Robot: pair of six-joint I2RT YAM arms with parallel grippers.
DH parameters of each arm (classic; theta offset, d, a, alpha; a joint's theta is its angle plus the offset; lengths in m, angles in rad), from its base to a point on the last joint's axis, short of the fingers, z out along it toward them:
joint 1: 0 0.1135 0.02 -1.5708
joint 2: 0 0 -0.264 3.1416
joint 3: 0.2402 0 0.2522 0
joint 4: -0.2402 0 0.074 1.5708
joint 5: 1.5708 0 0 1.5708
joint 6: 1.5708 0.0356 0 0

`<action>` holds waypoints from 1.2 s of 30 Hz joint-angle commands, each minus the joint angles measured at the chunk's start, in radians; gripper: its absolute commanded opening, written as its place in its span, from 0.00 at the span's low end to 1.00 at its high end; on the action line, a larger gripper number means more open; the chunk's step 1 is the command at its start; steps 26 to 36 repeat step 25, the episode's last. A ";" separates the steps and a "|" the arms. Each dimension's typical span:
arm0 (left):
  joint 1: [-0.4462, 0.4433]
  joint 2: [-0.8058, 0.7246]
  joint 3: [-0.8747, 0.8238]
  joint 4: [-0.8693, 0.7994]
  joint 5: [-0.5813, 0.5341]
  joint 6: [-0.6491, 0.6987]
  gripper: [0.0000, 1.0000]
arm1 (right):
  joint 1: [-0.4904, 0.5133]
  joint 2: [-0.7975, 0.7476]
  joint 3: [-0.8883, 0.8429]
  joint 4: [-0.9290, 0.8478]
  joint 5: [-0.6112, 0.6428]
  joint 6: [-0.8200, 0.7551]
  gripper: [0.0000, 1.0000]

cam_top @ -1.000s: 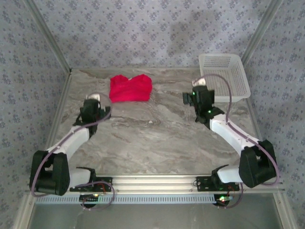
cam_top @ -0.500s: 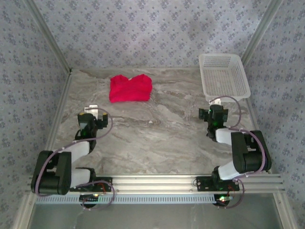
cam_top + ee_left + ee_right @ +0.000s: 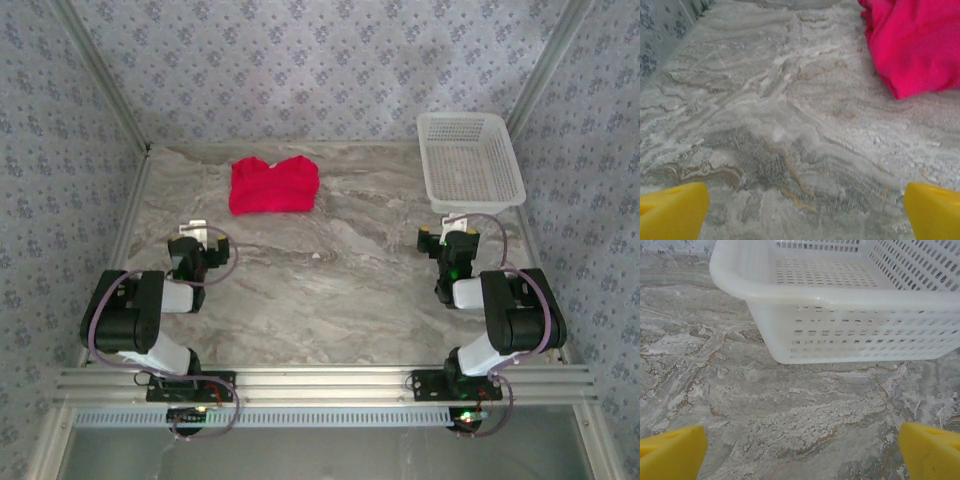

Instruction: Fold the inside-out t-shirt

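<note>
My left end effector (image 3: 804, 212) and right end effector (image 3: 802, 452) both gape wide and hold nothing. The inside-out t-shirt (image 3: 273, 186) lies well apart from them, a compact red pad near the worktop's (image 3: 330, 290) far edge, left of centre. I judge the fold done. Next calls only for parking.

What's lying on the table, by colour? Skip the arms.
Red: 1, the t-shirt
White: 1, the basket
Total: 2
</note>
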 commanded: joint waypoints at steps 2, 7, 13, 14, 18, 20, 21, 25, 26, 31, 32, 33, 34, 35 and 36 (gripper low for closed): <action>0.006 0.002 0.062 0.012 -0.016 -0.022 1.00 | 0.002 0.005 -0.002 0.043 0.029 -0.015 1.00; 0.009 -0.002 0.072 -0.013 -0.012 -0.025 1.00 | -0.002 0.005 0.005 0.030 0.020 -0.010 1.00; 0.036 -0.002 0.095 -0.062 0.052 -0.036 1.00 | -0.011 0.003 0.011 0.018 0.009 -0.006 1.00; 0.037 -0.002 0.095 -0.061 0.054 -0.036 1.00 | -0.011 0.003 0.011 0.017 0.008 -0.006 1.00; 0.041 -0.001 0.099 -0.069 0.063 -0.038 1.00 | -0.016 0.003 0.014 0.009 -0.003 -0.003 1.00; 0.042 -0.001 0.101 -0.072 0.064 -0.039 0.99 | -0.017 0.004 0.015 0.009 -0.004 -0.003 1.00; 0.046 0.000 0.104 -0.078 0.071 -0.042 1.00 | -0.016 0.003 0.014 0.009 -0.003 -0.003 1.00; 0.054 -0.001 0.105 -0.081 0.091 -0.045 1.00 | -0.019 0.003 0.015 0.007 -0.006 -0.003 1.00; 0.054 -0.001 0.105 -0.081 0.091 -0.045 1.00 | -0.019 0.003 0.015 0.007 -0.006 -0.003 1.00; 0.054 -0.001 0.105 -0.081 0.091 -0.045 1.00 | -0.019 0.003 0.015 0.007 -0.006 -0.003 1.00; 0.054 -0.001 0.105 -0.081 0.091 -0.045 1.00 | -0.019 0.003 0.015 0.007 -0.006 -0.003 1.00; 0.054 -0.001 0.105 -0.081 0.091 -0.045 1.00 | -0.019 0.003 0.015 0.007 -0.006 -0.003 1.00; 0.054 -0.001 0.105 -0.081 0.091 -0.045 1.00 | -0.019 0.003 0.015 0.007 -0.006 -0.003 1.00; 0.054 -0.001 0.105 -0.081 0.091 -0.045 1.00 | -0.019 0.003 0.015 0.007 -0.006 -0.003 1.00; 0.054 -0.001 0.105 -0.081 0.091 -0.045 1.00 | -0.019 0.003 0.015 0.007 -0.006 -0.003 1.00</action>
